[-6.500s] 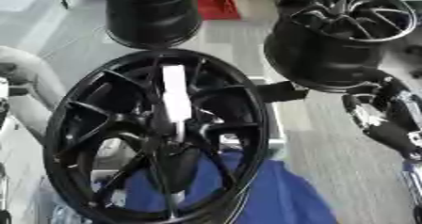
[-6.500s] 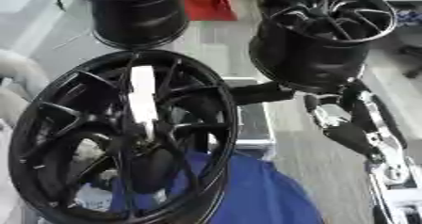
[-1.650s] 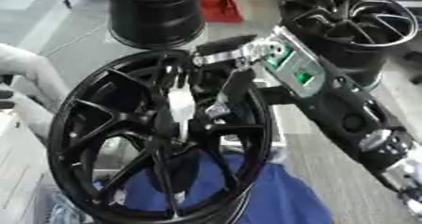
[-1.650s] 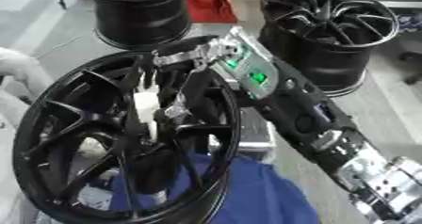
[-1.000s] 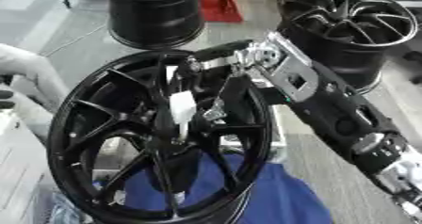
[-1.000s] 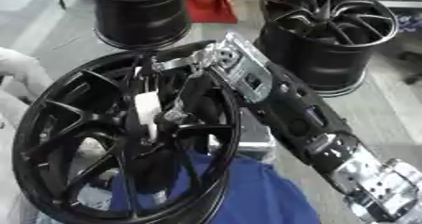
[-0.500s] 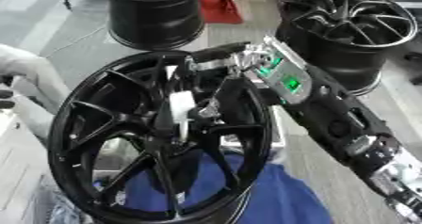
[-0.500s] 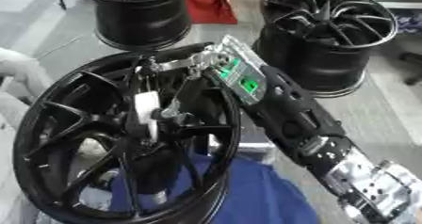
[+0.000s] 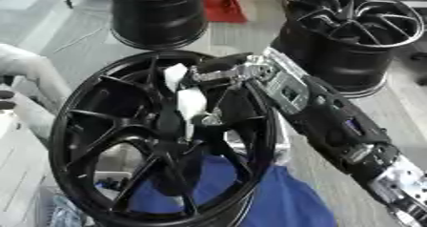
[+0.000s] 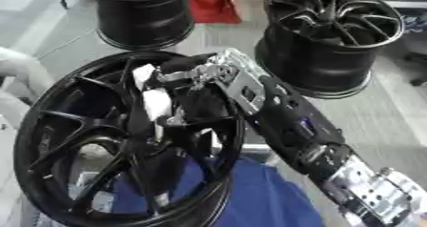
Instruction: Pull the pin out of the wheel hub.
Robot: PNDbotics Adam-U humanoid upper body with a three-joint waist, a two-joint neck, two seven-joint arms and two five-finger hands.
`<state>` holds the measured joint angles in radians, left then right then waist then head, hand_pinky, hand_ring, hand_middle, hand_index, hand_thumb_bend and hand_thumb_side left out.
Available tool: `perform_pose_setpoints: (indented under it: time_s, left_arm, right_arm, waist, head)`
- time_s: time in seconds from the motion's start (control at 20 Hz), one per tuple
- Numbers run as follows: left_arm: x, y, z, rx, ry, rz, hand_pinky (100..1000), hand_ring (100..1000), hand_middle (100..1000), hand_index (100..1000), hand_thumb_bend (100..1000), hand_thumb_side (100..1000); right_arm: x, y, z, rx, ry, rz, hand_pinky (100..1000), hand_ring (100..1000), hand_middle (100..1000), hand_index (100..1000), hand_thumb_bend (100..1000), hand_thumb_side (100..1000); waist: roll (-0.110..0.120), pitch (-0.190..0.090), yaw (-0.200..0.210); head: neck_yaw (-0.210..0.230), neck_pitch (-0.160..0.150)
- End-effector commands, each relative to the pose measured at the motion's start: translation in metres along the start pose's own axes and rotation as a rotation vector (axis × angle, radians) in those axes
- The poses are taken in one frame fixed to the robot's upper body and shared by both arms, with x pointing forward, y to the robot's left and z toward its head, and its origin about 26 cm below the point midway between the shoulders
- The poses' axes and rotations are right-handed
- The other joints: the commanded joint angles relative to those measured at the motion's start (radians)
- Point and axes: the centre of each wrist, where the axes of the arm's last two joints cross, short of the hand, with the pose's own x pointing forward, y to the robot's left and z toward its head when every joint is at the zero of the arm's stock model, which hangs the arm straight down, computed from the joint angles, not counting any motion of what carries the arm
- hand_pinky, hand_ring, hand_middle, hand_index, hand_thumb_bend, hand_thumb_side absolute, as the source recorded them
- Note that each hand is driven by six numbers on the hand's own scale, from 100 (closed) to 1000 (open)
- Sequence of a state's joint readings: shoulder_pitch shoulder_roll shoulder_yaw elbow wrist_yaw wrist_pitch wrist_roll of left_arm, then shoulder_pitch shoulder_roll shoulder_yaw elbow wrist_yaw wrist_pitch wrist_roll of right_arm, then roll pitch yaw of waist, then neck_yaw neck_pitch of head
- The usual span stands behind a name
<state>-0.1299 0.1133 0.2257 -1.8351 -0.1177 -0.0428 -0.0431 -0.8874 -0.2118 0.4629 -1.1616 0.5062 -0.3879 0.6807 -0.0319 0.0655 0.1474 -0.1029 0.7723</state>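
Observation:
A large black wheel hub (image 9: 100, 173) stands tilted in the foreground, its spokes facing me. A white pin (image 9: 191, 106) sticks up out of its centre, with the top end (image 9: 174, 72) showing above my fingers. My right hand (image 9: 238, 74) reaches in from the lower right on a long black and silver arm (image 9: 342, 130). Its fingers (image 10: 185, 63) are curled across the upper part of the pin, one dark finger lying over the top. My left hand shows in neither view.
Two more black wheels stand behind, one at the back left (image 9: 158, 16) and one at the back right (image 9: 354, 30). A red object (image 9: 223, 4) stands between them. Blue cloth (image 9: 275, 197) lies under the hub's lower right. A pale grey shape (image 9: 29, 73) lies at the left edge.
My right arm has swung in from the right side to the hub's centre. Over the last second its fingers have closed round the upper part of the pin. The hub has turned a little.

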Motion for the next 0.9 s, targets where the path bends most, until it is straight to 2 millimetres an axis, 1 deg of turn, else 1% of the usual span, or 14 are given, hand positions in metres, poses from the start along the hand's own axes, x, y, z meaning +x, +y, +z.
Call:
perform_pose_setpoints:
  time_s: [0.05,0.15,0.2,0.25,0.45,0.55,0.65,0.75,0.85,0.9]
  left_arm:
    - [0.006,0.002,-0.004,-0.005,-0.026,-0.006,610,623,654,855,122,623]
    - [0.006,0.002,-0.004,-0.004,-0.025,-0.007,610,623,654,855,121,623]
    - [0.006,0.002,-0.004,-0.004,-0.025,-0.007,610,623,654,855,121,623]
    - [0.006,0.003,-0.004,-0.004,-0.025,-0.008,610,623,654,855,121,623]
    - [0.005,0.003,-0.003,-0.004,-0.021,-0.011,611,623,654,855,121,623]
    - [0.005,0.004,-0.003,-0.002,-0.019,-0.014,611,623,654,855,120,624]
    - [0.004,0.006,-0.002,0.004,-0.016,-0.021,611,623,654,855,121,624]
    - [0.004,0.008,-0.002,0.010,-0.013,-0.027,611,622,653,855,121,624]
    - [0.004,0.010,-0.001,0.017,-0.010,-0.035,611,622,653,854,122,624]
    - [0.004,0.011,-0.001,0.021,-0.009,-0.037,611,622,653,854,122,624]
  right_arm:
    - [0.008,-0.022,0.006,-0.076,-0.017,0.051,553,522,502,616,108,231]
    - [0.015,-0.031,0.009,-0.104,-0.041,0.058,557,529,509,623,112,233]
    - [0.019,-0.038,0.012,-0.116,-0.054,0.061,560,533,514,627,100,383]
    - [0.024,-0.044,0.014,-0.124,-0.066,0.065,562,535,515,628,113,235]
    - [0.040,-0.075,0.031,-0.147,-0.093,0.091,570,544,523,636,114,242]
    - [0.044,-0.090,0.048,-0.177,-0.086,0.096,573,547,526,638,116,245]
    - [0.046,-0.101,0.073,-0.213,-0.063,0.102,579,553,530,644,119,251]
    - [0.046,-0.107,0.104,-0.250,-0.022,0.107,586,560,536,651,123,255]
    - [0.041,-0.105,0.146,-0.306,0.059,0.105,587,561,538,652,134,258]
    - [0.037,-0.099,0.168,-0.344,0.111,0.092,586,561,538,651,140,257]
  waist:
    - [0.003,-0.012,0.000]
    - [0.002,-0.013,-0.001]
    - [0.002,-0.014,-0.001]
    - [0.001,-0.014,-0.002]
    - [-0.001,-0.019,-0.006]
    - [-0.004,-0.021,-0.011]
    - [-0.008,-0.024,-0.018]
    - [-0.012,-0.025,-0.026]
    - [-0.016,-0.027,-0.036]
    - [-0.018,-0.027,-0.040]
  head:
    - [-0.005,-0.002]
    - [-0.006,-0.002]
    - [-0.006,-0.002]
    - [-0.006,-0.002]
    - [-0.007,-0.002]
    - [-0.004,-0.002]
    - [0.004,-0.002]
    - [0.012,-0.002]
    - [0.017,-0.002]
    - [0.020,-0.002]
